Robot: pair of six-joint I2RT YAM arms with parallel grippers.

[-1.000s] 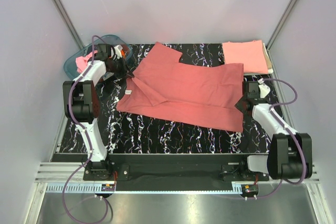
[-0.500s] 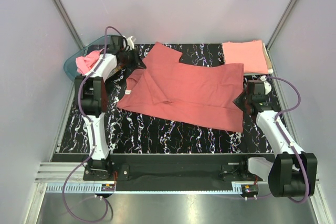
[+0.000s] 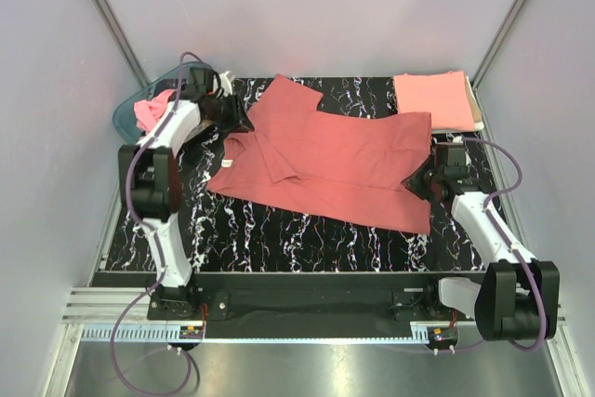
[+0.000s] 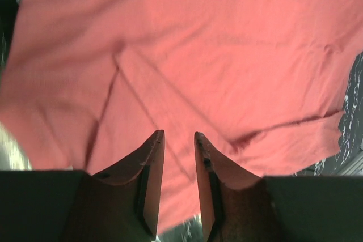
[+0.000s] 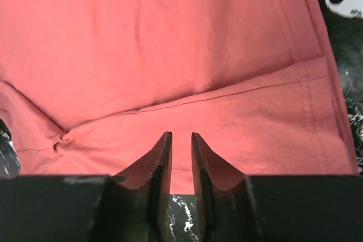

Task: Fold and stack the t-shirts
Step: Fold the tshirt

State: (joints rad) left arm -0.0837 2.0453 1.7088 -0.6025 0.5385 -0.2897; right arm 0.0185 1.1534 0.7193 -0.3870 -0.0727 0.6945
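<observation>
The brick-red t-shirt (image 3: 335, 160) lies spread across the middle of the black marbled desk (image 3: 279, 239), its left part folded over onto itself, with a small white label (image 3: 229, 164) at the left edge. The left end effector (image 4: 178, 134) hovers at the shirt's far-left corner, fingers slightly parted, grasping nothing. The right end effector (image 5: 177, 134) sits at the shirt's right edge, likewise released. A folded salmon-pink t-shirt (image 3: 432, 99) rests at the far right corner. A pink t-shirt (image 3: 149, 111) lies in the teal tub (image 3: 125, 118) at far left.

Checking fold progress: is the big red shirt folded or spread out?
Mostly spread: the red shirt lies flat across the table, with only one flap near its white label turned over.
</observation>
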